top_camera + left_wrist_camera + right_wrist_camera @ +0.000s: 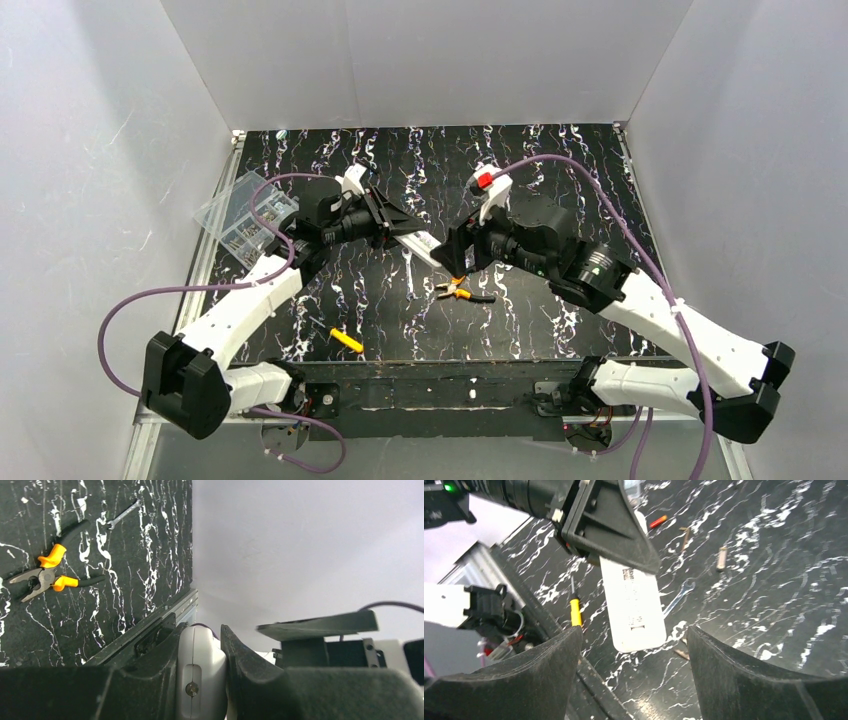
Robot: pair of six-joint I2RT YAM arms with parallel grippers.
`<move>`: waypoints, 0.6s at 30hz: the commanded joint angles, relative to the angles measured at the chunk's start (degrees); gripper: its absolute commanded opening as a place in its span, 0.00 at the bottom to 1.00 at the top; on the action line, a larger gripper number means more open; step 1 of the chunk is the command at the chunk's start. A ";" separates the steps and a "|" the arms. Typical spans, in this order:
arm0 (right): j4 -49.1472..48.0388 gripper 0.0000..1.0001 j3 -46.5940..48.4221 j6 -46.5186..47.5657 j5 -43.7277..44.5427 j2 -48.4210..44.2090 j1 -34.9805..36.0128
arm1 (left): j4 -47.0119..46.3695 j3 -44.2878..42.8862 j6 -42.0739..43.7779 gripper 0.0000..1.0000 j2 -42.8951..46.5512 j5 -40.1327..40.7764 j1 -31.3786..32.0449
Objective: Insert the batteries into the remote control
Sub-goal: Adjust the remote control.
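Note:
My left gripper (pixel 395 228) is shut on the white remote control (pixel 424 243) and holds it above the table, its free end pointing right. In the left wrist view the remote's end (pixel 200 675) sits clamped between the fingers of the left gripper (pixel 201 630). My right gripper (pixel 458 258) is open and empty at the remote's free end. In the right wrist view the remote (pixel 631 602) shows its back, just beyond the open right gripper (pixel 634 680). One red-orange battery (pixel 658 521) lies on the table behind the left gripper (pixel 609 535). The other battery is out of view.
Yellow-and-black pliers (pixel 462 292) lie below the right gripper. A yellow-handled screwdriver (pixel 345 340) lies near the front edge. A clear compartment box (pixel 245 220) stands at the left. A small wrench (pixel 679 595) and a pale brownish cylinder (pixel 721 558) lie on the table.

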State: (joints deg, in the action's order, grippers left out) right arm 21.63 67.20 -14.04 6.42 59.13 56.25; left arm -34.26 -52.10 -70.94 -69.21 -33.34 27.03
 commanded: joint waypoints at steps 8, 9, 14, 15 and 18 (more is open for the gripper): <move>-4.51 0.84 -1.22 -5.16 -9.11 5.65 -0.44 | -6.54 -1.50 1.95 0.00 2.59 -6.12 0.28; -4.44 0.85 -1.05 -5.05 -8.58 6.18 -0.44 | -7.10 -1.46 1.68 0.00 2.41 -6.37 0.30; -3.67 0.82 -0.44 -3.91 -6.80 8.20 -0.44 | -8.85 -1.80 0.73 0.00 1.91 -7.44 0.23; -3.43 0.80 -0.41 -3.68 -6.74 8.38 -0.44 | -8.89 -1.89 0.64 0.00 1.95 -7.59 0.21; -3.54 0.67 -0.81 -3.31 -6.73 8.28 -0.50 | -8.16 -2.11 0.91 0.00 1.98 -7.64 0.31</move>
State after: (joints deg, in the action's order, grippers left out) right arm 20.40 65.98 -17.87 -1.23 67.92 55.94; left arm -39.18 -52.12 -69.91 -67.99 -37.71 27.14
